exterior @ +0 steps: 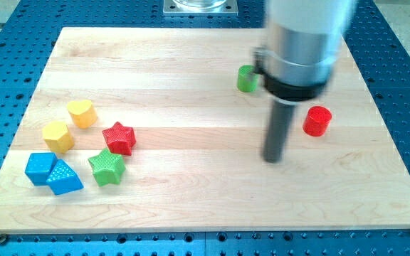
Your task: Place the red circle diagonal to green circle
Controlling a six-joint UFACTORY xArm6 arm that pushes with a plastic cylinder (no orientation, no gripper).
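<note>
Right of centre on the wooden surface (191,78), my tip (273,159) rests at the end of a straight dark rod hanging from a blurred grey arm housing (301,43) at the view's top. No claw on this rig, so spread or pinched doesn't apply; just the rod end, touching no block.

Red circle (317,121), a short cylinder, sits up and to the view's right of my tip, near but apart. Green circle (247,78) is further up, to the view's left of the rod, partly hidden by the arm housing's edge. Red circle lies lower and to the right of green, w/ the rod between them.

Rest of the blocks cluster well apart at the view's left: red star (119,138), green star (107,168) just below it, yellow heart (82,113) and yellow hexagon (58,136) side by side, blue cube (40,168) touching a blue triangle-ish block (64,178) near the bottom-left corner. Blue perforated bench (404,85) surrounds the surface.
</note>
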